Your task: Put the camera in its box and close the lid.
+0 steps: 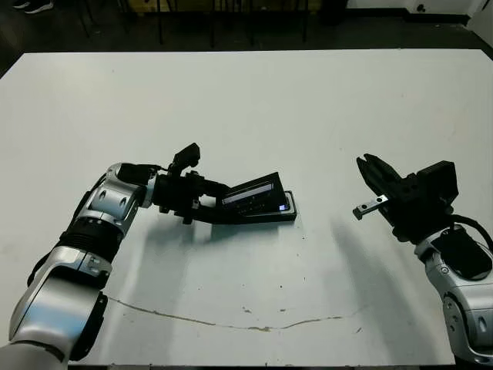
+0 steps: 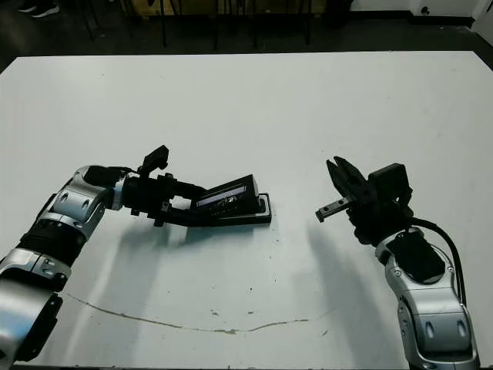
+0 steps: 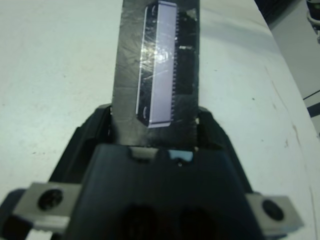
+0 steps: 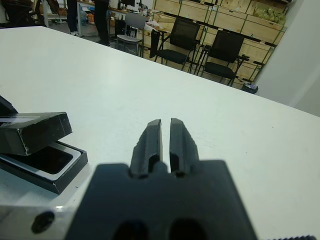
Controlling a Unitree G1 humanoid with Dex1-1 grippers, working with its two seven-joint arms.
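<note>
From the head cameras, my left end effector (image 1: 202, 202) is clamped on the near end of the lid (image 1: 250, 196), which sits tilted over the box (image 1: 286, 210): its far edge is up and the white lining shows just past it. My right end effector (image 1: 373, 179) hangs well off to the side, holding nothing, fingers nearly together. The worry here is that the lid comes down skewed and catches on the box rim instead of seating. In my left wrist view, the lid (image 3: 159, 65) runs straight out from my fingers (image 3: 212, 131), shiny panel facing the camera, gripped at one short end only; held that way it could pivot in the grip or drag the light box across the table (image 1: 308, 116) as I press. In my right wrist view, my right fingers (image 4: 152, 142) are almost touching, with the box (image 4: 70, 170) and the raised lid (image 4: 35, 130) off to one side. The box's inside looks dark, and I judge the camera lies in there, but I can't make it out for sure. If it's sitting proud, the lid would jam on it.
</note>
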